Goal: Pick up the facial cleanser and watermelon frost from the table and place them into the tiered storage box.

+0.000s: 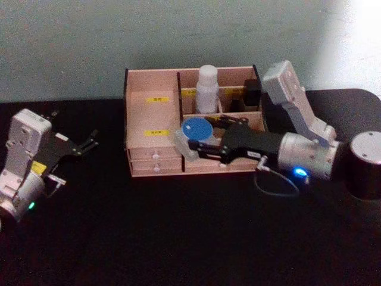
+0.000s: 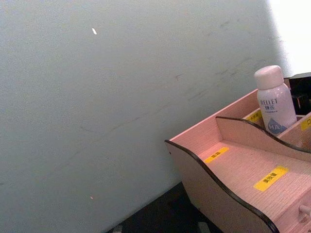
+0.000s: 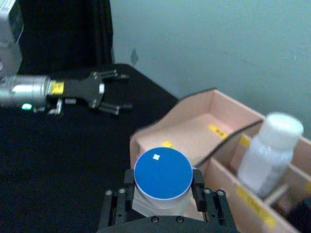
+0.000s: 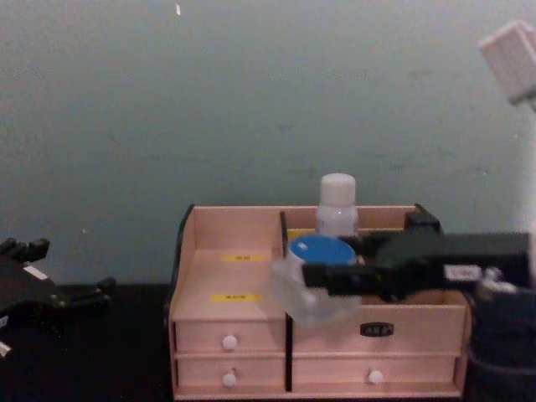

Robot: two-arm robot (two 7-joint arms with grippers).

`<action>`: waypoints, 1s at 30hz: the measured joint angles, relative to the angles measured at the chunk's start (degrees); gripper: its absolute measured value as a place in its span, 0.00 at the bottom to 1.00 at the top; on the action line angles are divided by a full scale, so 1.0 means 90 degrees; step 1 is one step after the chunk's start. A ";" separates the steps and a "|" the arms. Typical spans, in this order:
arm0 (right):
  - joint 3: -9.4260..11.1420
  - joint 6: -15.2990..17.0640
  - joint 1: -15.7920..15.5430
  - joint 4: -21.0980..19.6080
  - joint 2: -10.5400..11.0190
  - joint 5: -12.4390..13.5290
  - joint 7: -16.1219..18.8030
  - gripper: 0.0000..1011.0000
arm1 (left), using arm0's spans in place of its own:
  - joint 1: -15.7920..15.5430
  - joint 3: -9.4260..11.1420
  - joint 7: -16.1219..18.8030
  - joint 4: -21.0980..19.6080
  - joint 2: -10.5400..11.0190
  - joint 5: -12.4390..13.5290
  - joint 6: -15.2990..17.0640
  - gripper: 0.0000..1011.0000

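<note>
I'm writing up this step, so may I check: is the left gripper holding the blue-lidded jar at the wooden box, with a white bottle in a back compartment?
Not quite: the head view shows the right gripper holding the blue-lidded jar at the wooden box; the left gripper is open, off to the side. The white bottle is in a back compartment.

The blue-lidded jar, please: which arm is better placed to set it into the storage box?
Right: the right hand is shut on the blue-lidded jar over the tiered storage box; the left hand sits open, apart from it.
</note>
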 joint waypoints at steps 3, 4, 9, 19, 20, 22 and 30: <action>-0.0104 0.0011 0.0338 0.0328 -0.0273 -0.0003 0.0010 0.70 | 0.0000 0.0000 0.0000 0.0000 0.0000 0.0000 0.0000 0.99; -0.0123 0.0013 0.0402 0.0392 -0.0320 -0.0008 0.0013 0.70 | 0.0000 0.0000 0.0000 0.0000 0.0000 0.0000 0.0000 0.99; -0.0243 0.0010 0.0806 0.0834 -0.0631 -0.0023 0.0055 0.70 | 0.0000 0.0000 0.0000 0.0000 0.0000 0.0000 0.0000 0.99; -0.0455 -0.0058 0.1595 0.2039 -0.1359 -0.0075 0.0115 0.70 | 0.0000 0.0000 0.0000 0.0000 0.0000 0.0000 0.0000 0.99; -0.0469 -0.0061 0.1645 0.2137 -0.1409 -0.0082 0.0115 0.70 | 0.0000 0.0000 0.0000 0.0000 0.0000 0.0000 0.0000 0.99; -0.0493 -0.0070 0.1748 0.2339 -0.1516 -0.0102 0.0112 0.70 | 0.0000 0.0000 0.0000 0.0000 0.0000 0.0000 0.0000 0.99; -0.0541 -0.0075 0.2183 0.3301 -0.2038 -0.0228 0.0013 0.70 | 0.0000 0.0000 0.0000 0.0000 0.0000 0.0000 0.0000 0.99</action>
